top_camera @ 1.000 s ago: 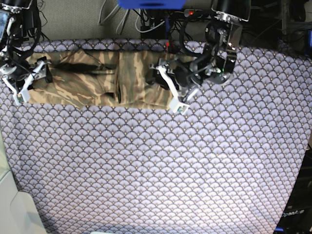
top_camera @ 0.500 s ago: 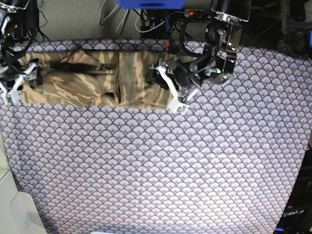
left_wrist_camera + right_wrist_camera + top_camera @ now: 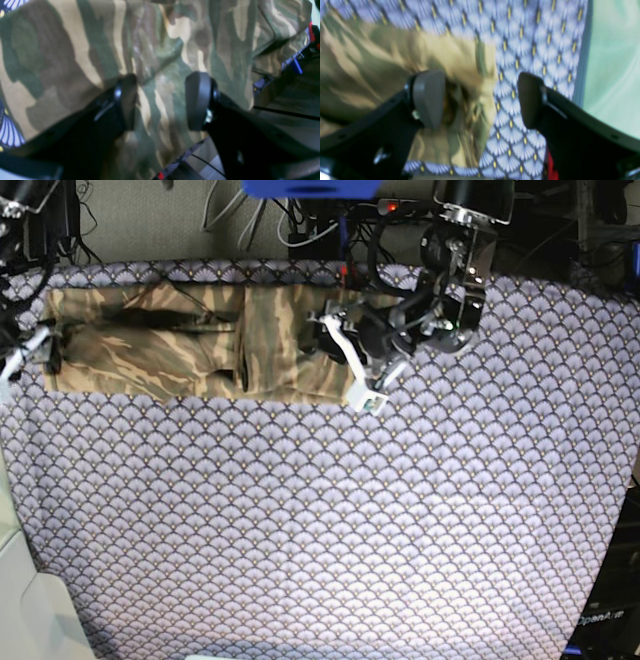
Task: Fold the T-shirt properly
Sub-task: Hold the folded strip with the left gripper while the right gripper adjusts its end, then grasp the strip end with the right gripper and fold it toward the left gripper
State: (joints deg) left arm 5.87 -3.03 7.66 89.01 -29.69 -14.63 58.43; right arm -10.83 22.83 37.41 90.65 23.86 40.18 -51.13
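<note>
Left gripper (image 3: 161, 100) jaws spread partway, camo cloth of the T-shirt (image 3: 190, 345) lying between the pads, no pinch visible; it sits on the shirt's end near table centre. Right gripper (image 3: 480, 97) jaws wide apart, nothing held, one pad over the shirt's other end, the other over bare purple scallop tablecloth (image 3: 330, 530). Shirt lies as a long flat band along the far table edge, between the two grippers.

A purple scallop-patterned tablecloth (image 3: 330, 530) covers the table, with cables (image 3: 250, 215) behind it.
</note>
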